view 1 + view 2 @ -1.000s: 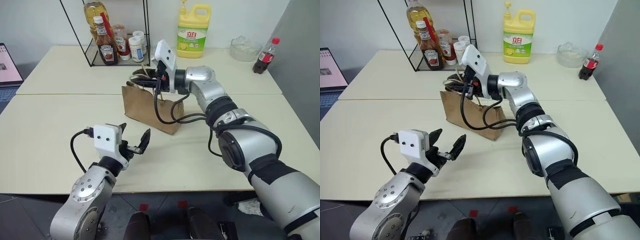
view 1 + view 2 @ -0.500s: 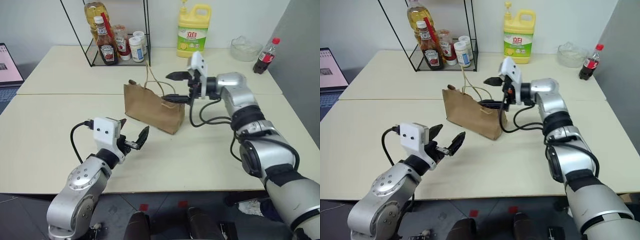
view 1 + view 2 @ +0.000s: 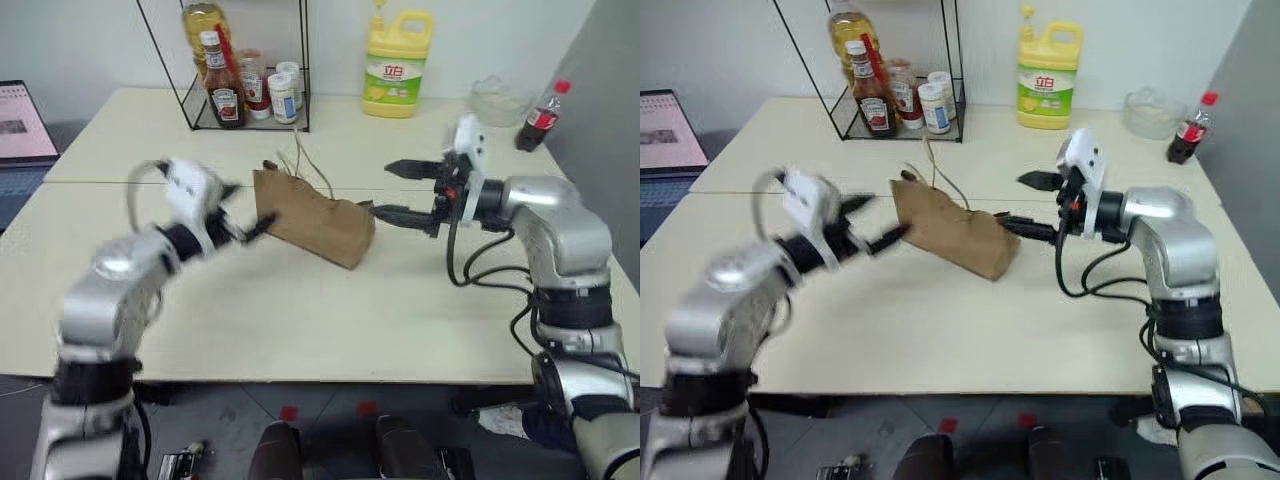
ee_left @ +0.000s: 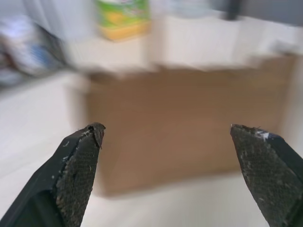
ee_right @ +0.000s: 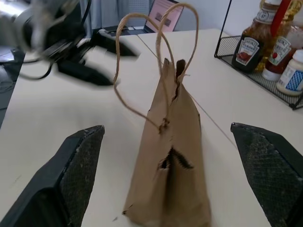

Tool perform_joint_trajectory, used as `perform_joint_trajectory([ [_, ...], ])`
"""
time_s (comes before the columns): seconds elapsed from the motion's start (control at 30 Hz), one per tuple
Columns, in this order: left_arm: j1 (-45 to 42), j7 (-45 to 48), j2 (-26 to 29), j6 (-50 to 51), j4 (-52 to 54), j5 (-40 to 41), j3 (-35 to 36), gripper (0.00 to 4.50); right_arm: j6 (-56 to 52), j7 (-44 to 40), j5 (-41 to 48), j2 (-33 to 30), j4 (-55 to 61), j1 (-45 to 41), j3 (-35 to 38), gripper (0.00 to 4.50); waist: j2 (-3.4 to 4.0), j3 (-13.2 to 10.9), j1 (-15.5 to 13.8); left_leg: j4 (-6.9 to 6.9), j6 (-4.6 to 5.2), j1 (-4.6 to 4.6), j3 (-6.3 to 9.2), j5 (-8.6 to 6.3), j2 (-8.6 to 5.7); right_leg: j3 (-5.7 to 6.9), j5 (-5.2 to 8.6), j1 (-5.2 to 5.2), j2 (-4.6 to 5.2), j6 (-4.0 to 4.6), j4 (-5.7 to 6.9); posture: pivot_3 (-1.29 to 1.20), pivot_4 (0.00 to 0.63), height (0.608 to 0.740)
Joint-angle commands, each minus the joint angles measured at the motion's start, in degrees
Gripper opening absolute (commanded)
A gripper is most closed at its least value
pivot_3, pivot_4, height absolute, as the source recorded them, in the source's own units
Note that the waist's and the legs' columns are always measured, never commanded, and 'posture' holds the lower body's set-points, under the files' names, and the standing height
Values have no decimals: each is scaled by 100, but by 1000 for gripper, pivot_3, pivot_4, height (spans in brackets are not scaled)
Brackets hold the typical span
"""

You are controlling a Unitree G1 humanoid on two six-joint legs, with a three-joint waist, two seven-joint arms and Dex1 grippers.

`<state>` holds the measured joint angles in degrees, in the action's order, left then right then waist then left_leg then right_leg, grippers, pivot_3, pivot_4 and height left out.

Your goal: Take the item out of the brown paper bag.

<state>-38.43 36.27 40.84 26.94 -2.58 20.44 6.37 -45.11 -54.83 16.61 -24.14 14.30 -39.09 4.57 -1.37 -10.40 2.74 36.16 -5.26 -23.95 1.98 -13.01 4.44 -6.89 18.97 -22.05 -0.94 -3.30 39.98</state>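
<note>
Laptop: a laptop (image 3: 25, 115) sat at the far left edge of the bench (image 3: 300, 320), well to the left of the brown paper bag (image 3: 312, 220).
Left end effector: the left end effector (image 3: 872, 222) hung just left of the bag, its two black fingers spread apart and holding nothing; one fingertip came close to the bag's left end, and contact could not be told.
Wire rack: a black wire rack (image 3: 245, 100) stood behind the bag and to its left, with a ketchup bottle (image 3: 221, 85), a tall bottle of yellow oil (image 3: 203, 20) and small white jars (image 3: 282, 90).
Brown paper bag: it stood on the bench between the two end effectors, plain creased kraft paper, long side toward the camera, with two thin tan cord handles (image 5: 158, 56) looping up from its top; the right wrist view showed a small dark tear (image 5: 171, 158) in its narrow end.
Item: nothing of the bag's contents could be seen.
Detergent jug: a yellow jug (image 3: 396, 62) stood behind the bag, to its right.
Right end effector: the right end effector (image 3: 397, 190) hung level just right of the bag, fingers wide apart and empty, the lower one near the bag's top right corner.
Glass bowl: a clear bowl (image 3: 497, 98) sat far behind and right of the bag.
Cola bottle: a dark red-capped bottle (image 3: 540, 115) stood beside that bowl, farthest right of the bag.
</note>
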Motion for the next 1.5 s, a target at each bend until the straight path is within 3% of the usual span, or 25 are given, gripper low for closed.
perform_joint_trajectory([
  [0.03,-1241,411,-54,-1364,-1850,-773,-418,4500,-966,1335,154,513,1598,739,125,4486,0,0,-44,0,-4,-1,6,2,-1,4,0,0,0,0,-1,0,150,740],
  [0.17,-2659,908,-524,-2738,-4070,-1478,-958,4500,-1198,2381,-251,816,2595,1937,-378,4486,2,2,-107,1,-20,-10,2,12,-13,-2,0,-8,8,0,-3,0,150,740],
  [0.3,-3562,1077,-985,-3641,-5764,-2149,-1394,4500,-1088,3069,-411,1036,2729,2452,-557,4486,0,1,-88,3,-9,-30,8,12,-18,-1,1,-21,8,0,-5,0,150,740],
  [0.5,-4095,1165,-1160,-4087,-6806,-2947,-1853,4500,-926,3473,-429,1075,2703,2637,-552,4486,0,1,-10,-2,5,-32,14,7,-17,0,1,-24,3,0,-3,0,150,740],
  [0.63,-4134,1803,-1023,-4215,-6903,-3166,-1946,4500,-834,3589,-363,1053,2628,2645,-486,4486,0,1,3,-3,4,-32,17,7,-17,2,2,-23,3,0,-3,0,150,740],
  [0.83,-3695,3546,-587,-4220,-6216,-2966,-1888,4500,-640,3544,-263,978,2309,2498,-433,4486,0,1,39,-4,0,-32,19,10,-17,5,2,-23,3,1,-1,0,150,740],
  [1.0,-2686,4318,-68,-3478,-4393,-2553,-1740,4500,-404,3426,-176,930,1936,2323,-485,4486,1,1,65,-4,-11,-32,20,17,-11,6,3,-22,3,3,2,0,150,740],
  [1.27,-381,4445,1010,-1500,-563,-1883,-1221,4500,-46,3249,-69,931,1420,2091,-691,4486,2,1,65,-1,-19,-33,25,22,3,18,6,-19,1,9,9,0,150,740],
  [1.43,240,4289,1503,-1626,81,-1789,-938,4500,115,3126,-51,851,1284,2065,-777,4486,1,1,4,3,0,-33,31,18,1,27,7,-15,1,9,13,0,150,740],
  [1.5,417,4270,1702,-2319,-97,-1824,-842,4500,196,3042,-46,791,1225,2055,-803,4486,1,1,5,4,2,-33,32,19,1,28,6,-15,1,9,13,0,150,740],
])
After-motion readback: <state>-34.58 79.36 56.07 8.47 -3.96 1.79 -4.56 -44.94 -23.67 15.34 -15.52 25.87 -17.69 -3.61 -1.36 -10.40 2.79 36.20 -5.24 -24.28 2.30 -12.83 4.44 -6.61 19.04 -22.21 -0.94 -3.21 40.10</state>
